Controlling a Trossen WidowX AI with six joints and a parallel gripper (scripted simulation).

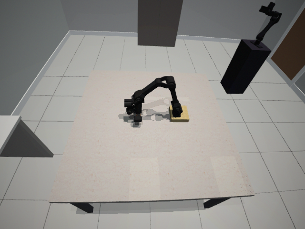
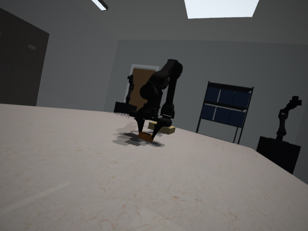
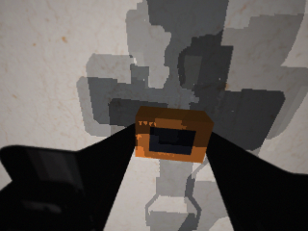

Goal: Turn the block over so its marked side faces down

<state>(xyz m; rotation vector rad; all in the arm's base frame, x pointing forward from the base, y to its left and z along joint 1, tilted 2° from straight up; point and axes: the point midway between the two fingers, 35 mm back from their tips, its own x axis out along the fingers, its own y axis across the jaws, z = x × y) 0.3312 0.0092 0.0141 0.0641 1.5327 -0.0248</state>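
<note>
A small orange block (image 2: 145, 136) (image 3: 174, 123) rests on the table (image 1: 110, 152) (image 2: 99, 179). A dark rectangular mark (image 3: 171, 141) shows on its upper side, facing the wrist camera. My gripper (image 2: 147, 134) (image 3: 170, 131) points down and is shut on the block, with one finger against each end. In the top view the gripper and arm hide nearly all of the block. The block's underside is hidden.
The arm's base stands on a yellow slab (image 1: 184, 114) (image 2: 170, 129), away from the block. Off the table stand another arm on a dark pedestal (image 1: 246, 66), a shelf with blue bins (image 2: 226, 96) and a tall dark cabinet (image 1: 158, 24).
</note>
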